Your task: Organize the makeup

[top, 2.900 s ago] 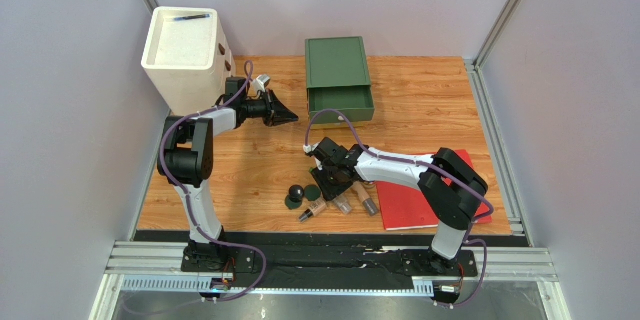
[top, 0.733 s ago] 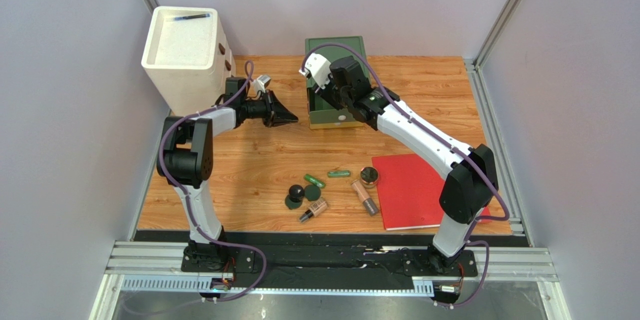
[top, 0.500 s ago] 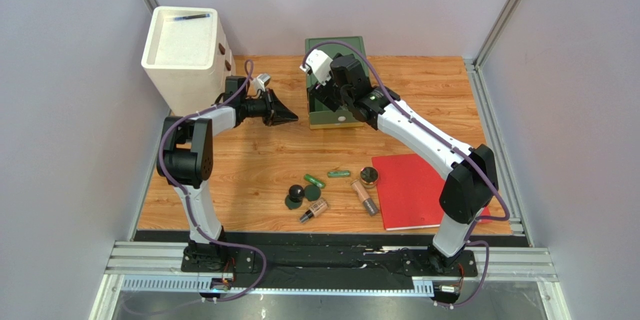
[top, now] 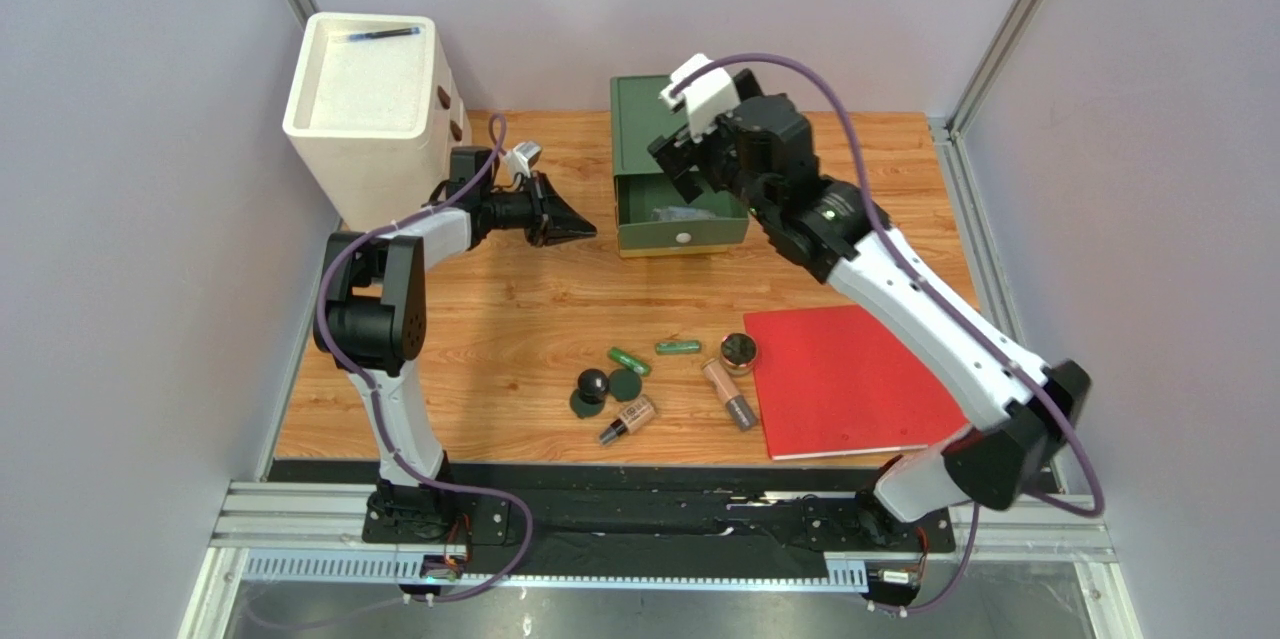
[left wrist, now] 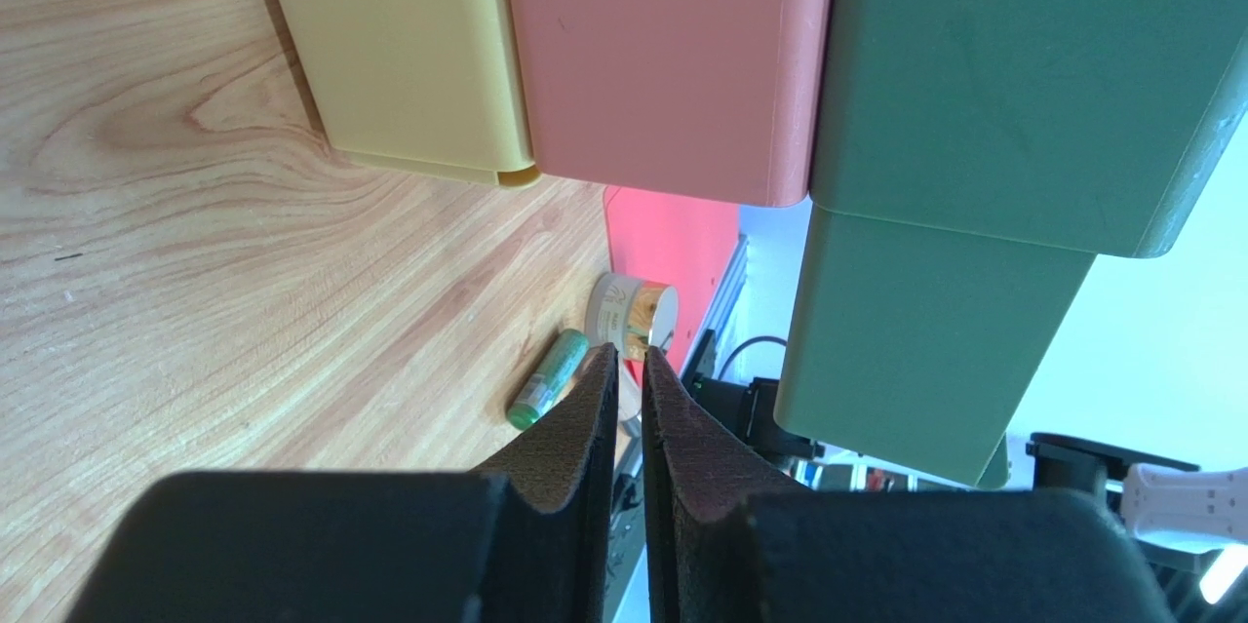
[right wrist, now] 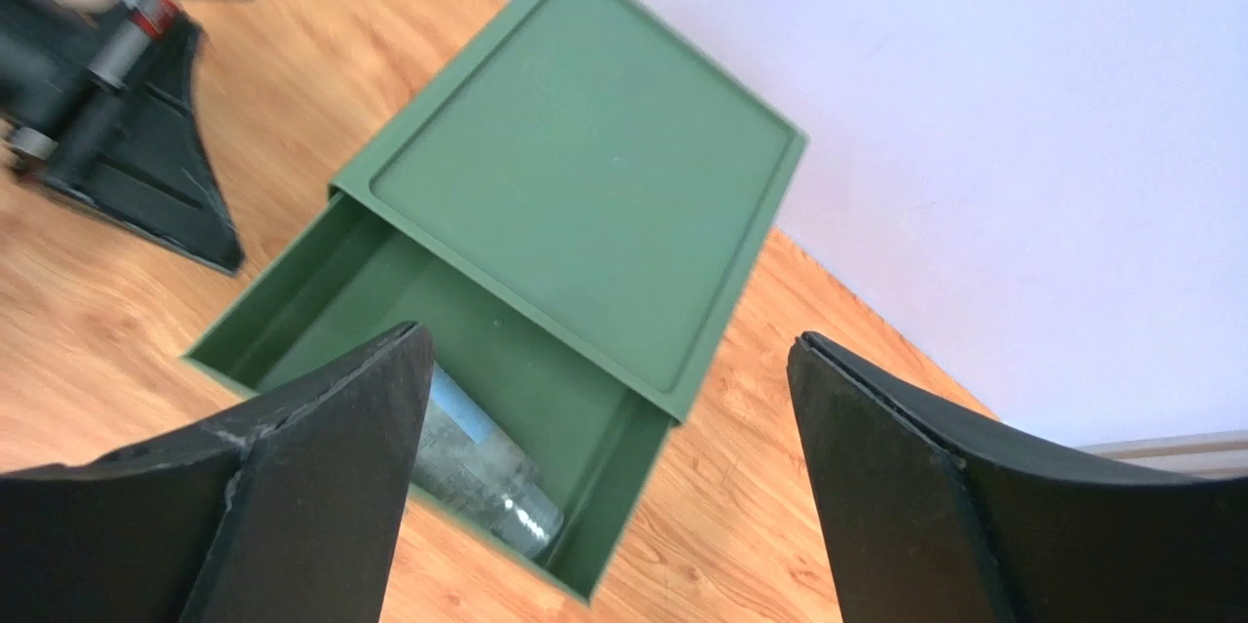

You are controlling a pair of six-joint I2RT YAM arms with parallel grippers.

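Hanging wide open above the green drawer [right wrist: 279, 338], our right gripper [right wrist: 608, 345] holds nothing; its wrist camera shows us a clear bottle [right wrist: 484, 470] lying inside. Our left gripper [left wrist: 627, 367] is nearly closed and empty. From above we see the other makeup [top: 595, 387] beside the red book [top: 849, 377].

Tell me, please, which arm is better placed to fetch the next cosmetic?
Probably right: the right gripper hangs open over the green drawer, on the same side as the jar and green tube. The left gripper sits nearly shut beside the white box.
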